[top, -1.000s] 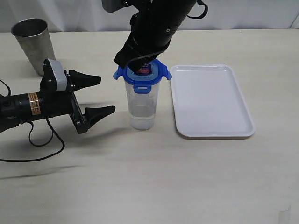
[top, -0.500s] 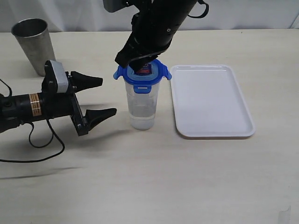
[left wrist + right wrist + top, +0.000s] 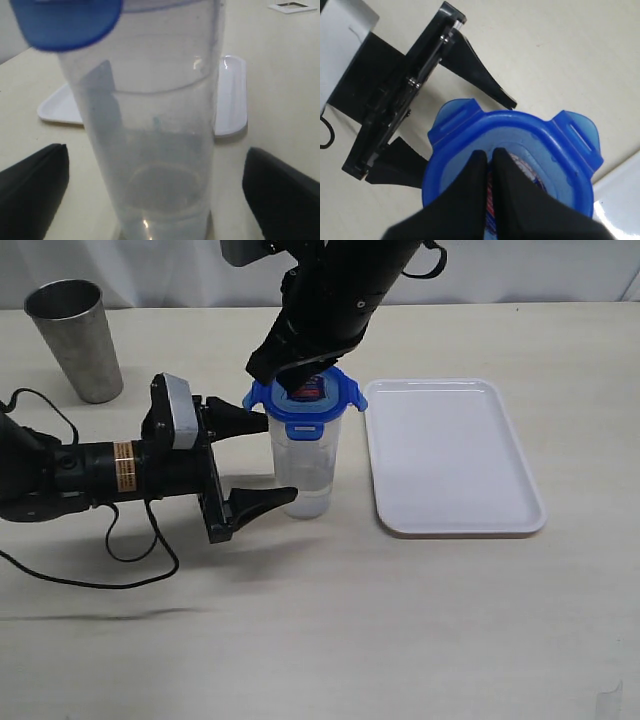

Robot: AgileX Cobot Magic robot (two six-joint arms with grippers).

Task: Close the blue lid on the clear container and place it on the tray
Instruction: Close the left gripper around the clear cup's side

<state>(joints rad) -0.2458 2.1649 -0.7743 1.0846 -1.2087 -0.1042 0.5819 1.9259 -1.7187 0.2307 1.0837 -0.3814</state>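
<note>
Exterior camera overlooks the table [image 3: 400, 640]; left wrist faces the clear container [image 3: 155, 150] closely side-on, right wrist from above.

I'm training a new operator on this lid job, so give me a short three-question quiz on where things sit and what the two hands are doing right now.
1. True or false: the clear container stands on the table, beside the tray, not on it.
2. Pick one. The right hand is: A) open over the tray; B) shut, tips on top of the blue lid; C) gripping the container's side.
3. What stands between the open fingers of the left hand?
Key: 1 true; 2 B; 3 the clear container.
</note>
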